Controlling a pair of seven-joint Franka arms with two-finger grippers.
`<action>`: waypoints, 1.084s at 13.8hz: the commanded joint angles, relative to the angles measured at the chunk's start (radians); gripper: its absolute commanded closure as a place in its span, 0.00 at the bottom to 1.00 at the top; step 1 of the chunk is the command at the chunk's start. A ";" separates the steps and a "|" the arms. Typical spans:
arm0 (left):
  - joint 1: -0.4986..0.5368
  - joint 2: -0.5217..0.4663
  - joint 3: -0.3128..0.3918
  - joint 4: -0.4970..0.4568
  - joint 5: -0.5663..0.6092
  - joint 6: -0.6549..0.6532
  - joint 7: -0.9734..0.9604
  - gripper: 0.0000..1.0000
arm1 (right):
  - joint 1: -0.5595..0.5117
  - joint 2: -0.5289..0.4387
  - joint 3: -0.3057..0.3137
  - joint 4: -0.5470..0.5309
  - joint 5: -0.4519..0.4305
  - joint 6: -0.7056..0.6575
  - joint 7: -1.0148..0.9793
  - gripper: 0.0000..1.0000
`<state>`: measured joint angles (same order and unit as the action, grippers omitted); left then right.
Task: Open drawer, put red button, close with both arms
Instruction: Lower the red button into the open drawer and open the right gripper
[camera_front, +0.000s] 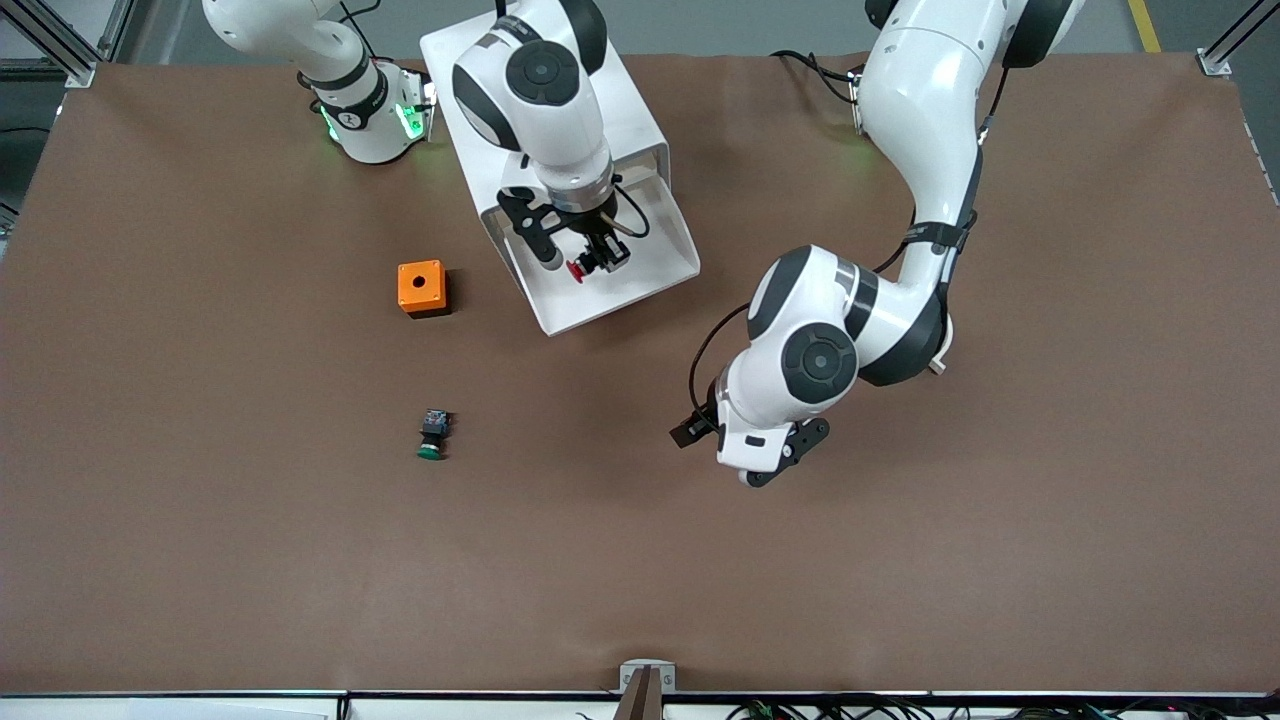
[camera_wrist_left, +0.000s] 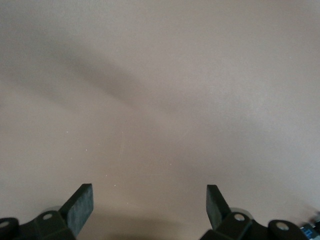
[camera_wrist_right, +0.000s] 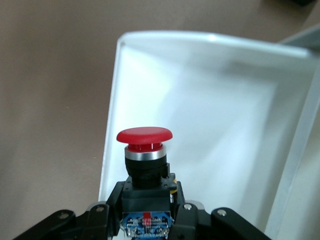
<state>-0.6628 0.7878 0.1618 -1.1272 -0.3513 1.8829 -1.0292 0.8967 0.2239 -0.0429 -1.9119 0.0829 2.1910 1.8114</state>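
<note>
The drawer (camera_front: 610, 262) stands pulled open, so the first step looks done; placing and closing remain. The right gripper (camera_front: 590, 262) is clamped on the red button (camera_wrist_right: 144, 136) and holds it over the open drawer, seemingly not yet released. Its round red cap tops a black body with a bluish rear end. The left gripper (camera_wrist_left: 149, 210), fingers apart, waits over bare surface (camera_front: 900, 560) at the drawer's five o'clock.

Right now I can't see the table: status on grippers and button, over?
Right gripper shut on red button, over open white drawer. Left gripper open, waiting over bare table. Nothing blocking the drawer.
</note>
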 joint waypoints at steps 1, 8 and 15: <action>-0.024 -0.025 0.016 -0.026 0.034 0.013 -0.003 0.01 | 0.027 0.017 -0.011 0.005 -0.018 0.007 0.083 1.00; -0.023 -0.029 0.010 -0.032 0.077 0.013 -0.026 0.00 | 0.059 0.078 -0.011 0.024 -0.020 0.053 0.184 1.00; -0.026 -0.027 0.009 -0.034 0.077 0.013 -0.028 0.00 | 0.091 0.138 -0.011 0.079 -0.018 0.046 0.258 0.95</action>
<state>-0.6779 0.7846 0.1657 -1.1328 -0.2978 1.8851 -1.0414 0.9674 0.3338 -0.0435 -1.8690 0.0782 2.2433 2.0320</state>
